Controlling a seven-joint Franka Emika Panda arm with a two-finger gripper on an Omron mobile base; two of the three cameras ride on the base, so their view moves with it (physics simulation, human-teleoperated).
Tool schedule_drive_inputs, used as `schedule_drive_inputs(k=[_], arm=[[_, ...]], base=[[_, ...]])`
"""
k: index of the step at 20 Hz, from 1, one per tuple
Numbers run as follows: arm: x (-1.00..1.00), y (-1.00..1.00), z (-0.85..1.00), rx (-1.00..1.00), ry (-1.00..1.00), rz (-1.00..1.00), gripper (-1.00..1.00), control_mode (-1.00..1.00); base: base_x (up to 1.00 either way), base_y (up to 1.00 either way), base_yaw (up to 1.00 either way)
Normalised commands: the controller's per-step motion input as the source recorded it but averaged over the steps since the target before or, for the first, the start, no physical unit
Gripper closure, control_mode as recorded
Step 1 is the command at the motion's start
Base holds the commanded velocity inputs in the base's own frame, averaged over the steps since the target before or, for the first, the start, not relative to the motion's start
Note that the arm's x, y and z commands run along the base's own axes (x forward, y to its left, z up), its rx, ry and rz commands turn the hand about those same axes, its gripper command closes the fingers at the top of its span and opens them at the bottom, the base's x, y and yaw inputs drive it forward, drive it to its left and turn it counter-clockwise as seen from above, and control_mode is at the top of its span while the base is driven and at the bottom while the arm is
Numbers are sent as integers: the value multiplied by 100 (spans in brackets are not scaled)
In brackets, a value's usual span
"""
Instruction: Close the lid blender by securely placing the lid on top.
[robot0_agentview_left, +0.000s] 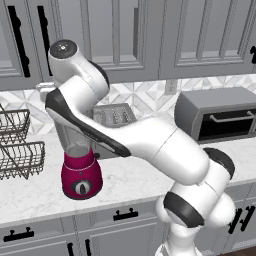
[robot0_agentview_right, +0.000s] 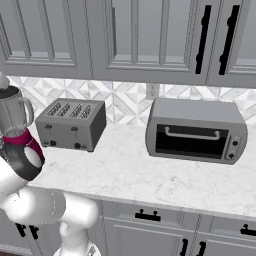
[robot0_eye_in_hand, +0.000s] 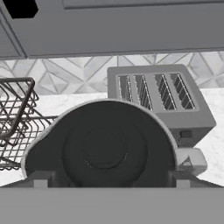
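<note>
The dark round flat lid (robot0_eye_in_hand: 103, 148) sits right on the mouth of the crimson-based blender with the clear grey jar (robot0_agentview_left: 80, 172), on the white marble counter (robot0_agentview_left: 135, 177). The two-finger gripper (robot0_eye_in_hand: 107, 179) hangs just above it, jaws spread wide either side, gripping nothing. A boxy grey toaster (robot0_eye_in_hand: 159, 98) stands just behind, wire baskets (robot0_eye_in_hand: 15, 118) beside it

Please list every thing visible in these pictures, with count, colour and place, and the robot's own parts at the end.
blender: one, crimson base, clear-grey jar, counter left of toaster
lid: one, near black, on the jar's mouth
toaster: one, grey, counter by the wall
toaster oven: one, grey, counter right of toaster
wire baskets: two, dark, counter left of blender
cabinets: grey, above and below counter
arm: one, white, over blender
end effector: one, fingers apart beside lid
</note>
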Motion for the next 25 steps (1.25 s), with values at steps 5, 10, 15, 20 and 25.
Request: schedule_drive_inputs(k=[5,10,15,20,25], arm=[[-73,-60,0,2,-10,0,-100,-100],[-54,-95,0,1,-7,0,-100,-100],[-25,-100,-3,5,0,0,-100,-100],[-14,-100,-14,6,0,0,-100,-100],[-1,-78,-18,0,2,0,-100,-100]], base=[[0,0,0],[0,0,0],[0,0,0],[0,0,0],[0,0,0]])
